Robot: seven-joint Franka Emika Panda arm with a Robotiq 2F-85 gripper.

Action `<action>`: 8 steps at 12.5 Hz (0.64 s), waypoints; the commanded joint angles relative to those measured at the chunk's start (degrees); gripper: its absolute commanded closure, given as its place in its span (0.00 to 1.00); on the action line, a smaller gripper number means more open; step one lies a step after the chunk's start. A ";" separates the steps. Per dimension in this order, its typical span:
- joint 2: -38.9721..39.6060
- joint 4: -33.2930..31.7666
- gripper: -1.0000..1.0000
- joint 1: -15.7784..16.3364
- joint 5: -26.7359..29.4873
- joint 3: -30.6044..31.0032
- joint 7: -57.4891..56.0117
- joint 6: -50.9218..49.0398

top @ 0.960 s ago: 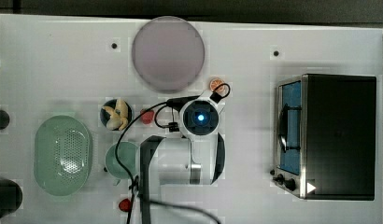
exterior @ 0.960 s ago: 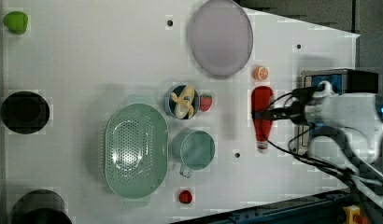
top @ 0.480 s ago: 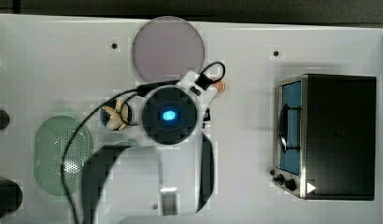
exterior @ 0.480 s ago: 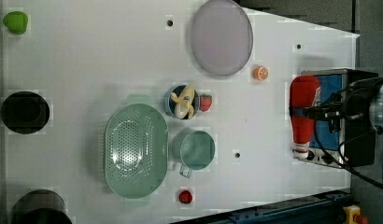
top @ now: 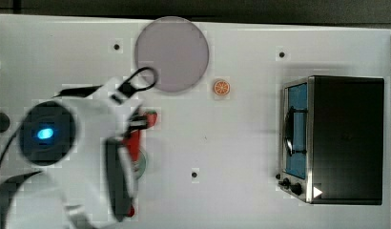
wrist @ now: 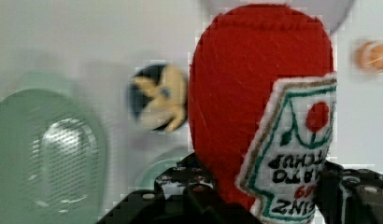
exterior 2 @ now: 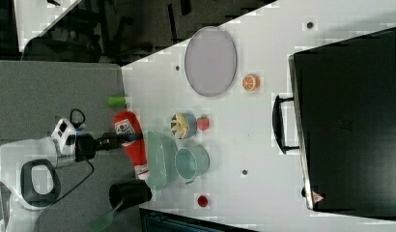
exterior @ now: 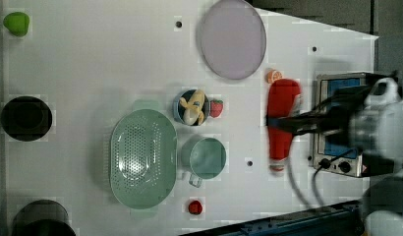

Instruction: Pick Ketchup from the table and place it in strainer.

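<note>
The gripper (wrist: 259, 196) is clamped on the Ketchup (exterior: 283, 123), a bright red, soft fabric bottle, and holds it clear of the white desk (exterior: 91, 59). In the wrist view a black finger sits on each side of the bottle's lower body. A white stitched label with a green border faces the wrist camera; it carries a red tomato emblem and dark lettering that appears to read "TOMATO KETCHUP", with a line of red characters below that cannot be read.

In the left view the bottle hangs between a small orange slice (exterior: 274, 75) and a black-and-silver toaster oven (exterior: 337, 123) at the desk's right edge.

The strainer (exterior: 143, 157), a pale mint-green oval plastic basket with a perforated base, rests near the desk's middle, just beside a round green cup (exterior: 207, 158). It holds nothing.
</note>
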 commanded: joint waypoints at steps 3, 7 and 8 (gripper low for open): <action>6.36 -0.48 0.42 3.71 0.32 9.62 22.69 7.67; 15.22 -0.55 0.42 5.09 -0.37 15.36 36.66 17.17; 17.54 -0.60 0.42 5.71 -1.70 15.70 38.40 19.34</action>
